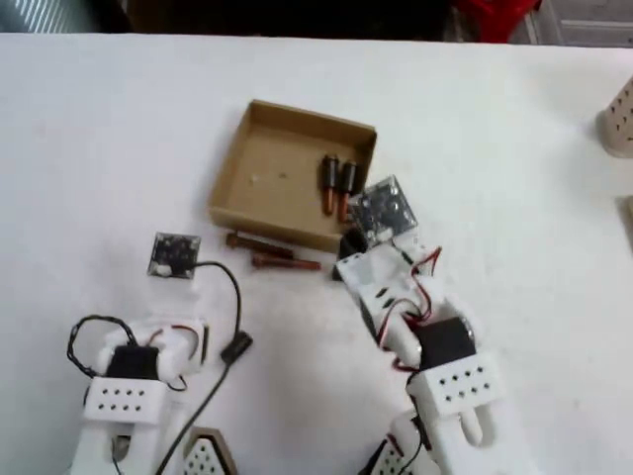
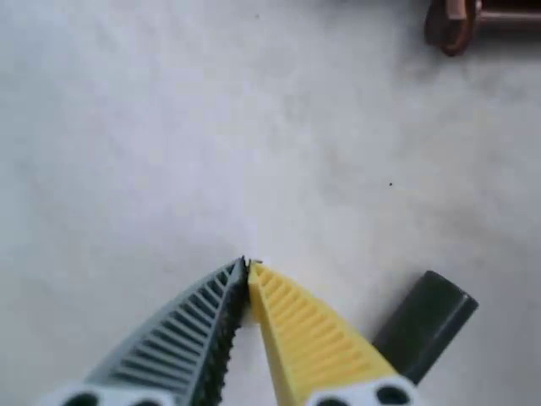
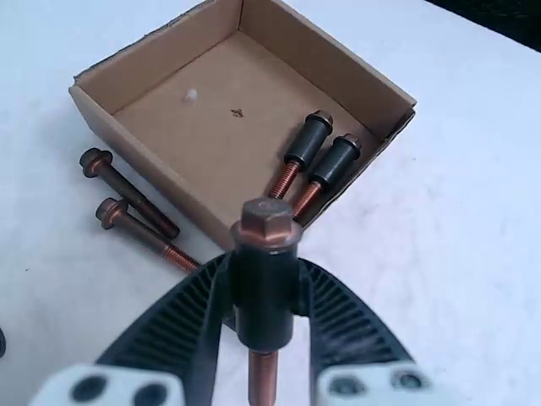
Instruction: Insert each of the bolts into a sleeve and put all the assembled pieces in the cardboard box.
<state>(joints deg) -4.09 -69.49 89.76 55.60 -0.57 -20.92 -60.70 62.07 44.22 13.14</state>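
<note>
Right wrist view: right jaws clamped on a sleeved bolt (image 3: 265, 271), upright, near the cardboard box (image 3: 203, 152). Two assembled pieces (image 3: 306, 144) lie inside; two bare bolts (image 3: 135, 199) on the desk (image 2: 169, 127) just outside its wall. Left wrist view: left jaws together over desk, likely a loose sleeve (image 2: 427, 321) just beside

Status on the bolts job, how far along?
Done: two assembled pieces lie in the cardboard box. In hand: the right gripper holds a third sleeved bolt near the box. Remaining: two bare bolts on the table; one loose sleeve by the shut left gripper.
</note>
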